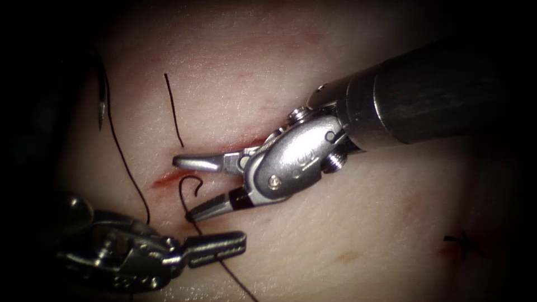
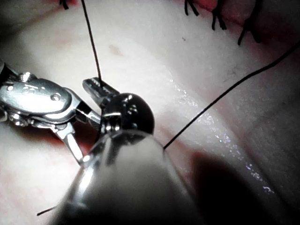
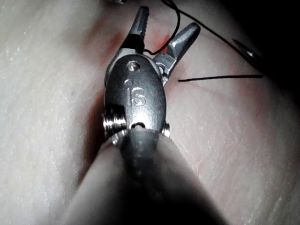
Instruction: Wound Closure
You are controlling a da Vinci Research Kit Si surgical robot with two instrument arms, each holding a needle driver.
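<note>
The cut (image 1: 168,179) is a short red slit in the pale tissue (image 1: 347,235). My right tool (image 1: 190,185) reaches in from the right, its jaws open wide over the cut; a small curl of thread (image 1: 191,180) stands between them, held by neither. The right wrist view shows the same open jaws (image 3: 166,21) around that curl. My left tool (image 1: 240,242) lies below the cut, shut on the thread (image 1: 224,264) running down from the curl; its jaws (image 2: 96,84) grip the strand. The needle (image 1: 101,109) lies free at the far left, outside the tissue, its tip (image 3: 244,48) bare.
The short tail of the thread (image 1: 173,112) comes out of the tissue above the cut. A long strand (image 1: 128,173) trails from the needle down the left side. A finished stitch (image 1: 461,240) sits at the lower right. Red fluid stains the cut's edges.
</note>
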